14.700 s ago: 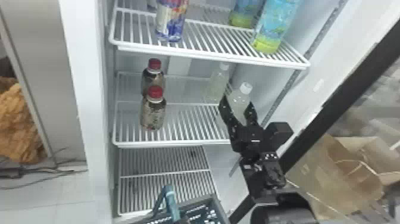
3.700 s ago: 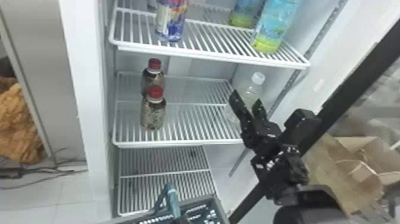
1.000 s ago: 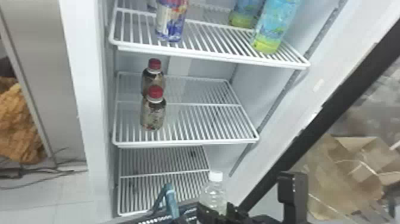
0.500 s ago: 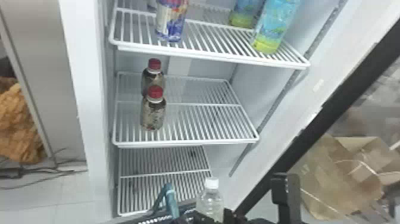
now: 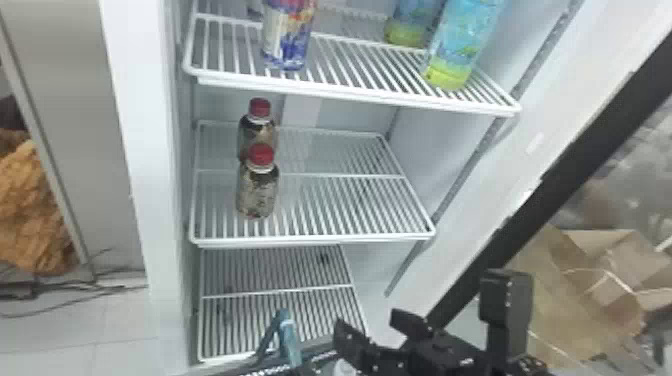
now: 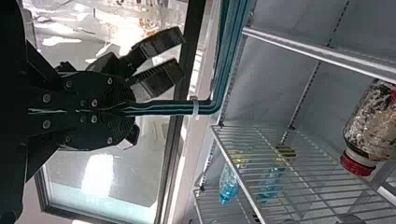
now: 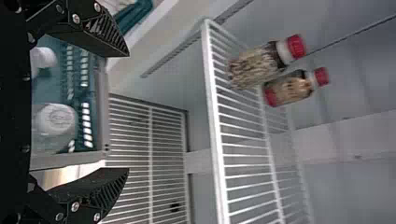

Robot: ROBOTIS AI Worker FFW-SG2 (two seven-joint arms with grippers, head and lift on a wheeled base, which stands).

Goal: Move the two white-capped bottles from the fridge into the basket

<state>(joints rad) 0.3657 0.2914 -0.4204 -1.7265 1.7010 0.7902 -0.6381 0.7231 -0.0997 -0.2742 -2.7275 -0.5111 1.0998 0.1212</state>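
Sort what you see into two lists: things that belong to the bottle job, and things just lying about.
Job:
basket
white-capped bottle, in it
second white-capped bottle, likewise
fridge
left tool
right tool

Lying about:
front red-capped bottle
rear red-capped bottle
blue-and-yellow bottle
brown cardboard

Ok so the left gripper (image 6: 130, 109) was clamped on the teal basket handle (image 6: 224, 60). Farther off, the right gripper (image 5: 372, 324) had its 2 fingers apart by a black frame (image 6: 193, 23). 2 blue-and-yellow bottles (image 6: 229, 184) (image 6: 273, 179) showed through wire shelf (image 6: 236, 174) bars, well apart from 1 red-capped bottle (image 6: 371, 126).
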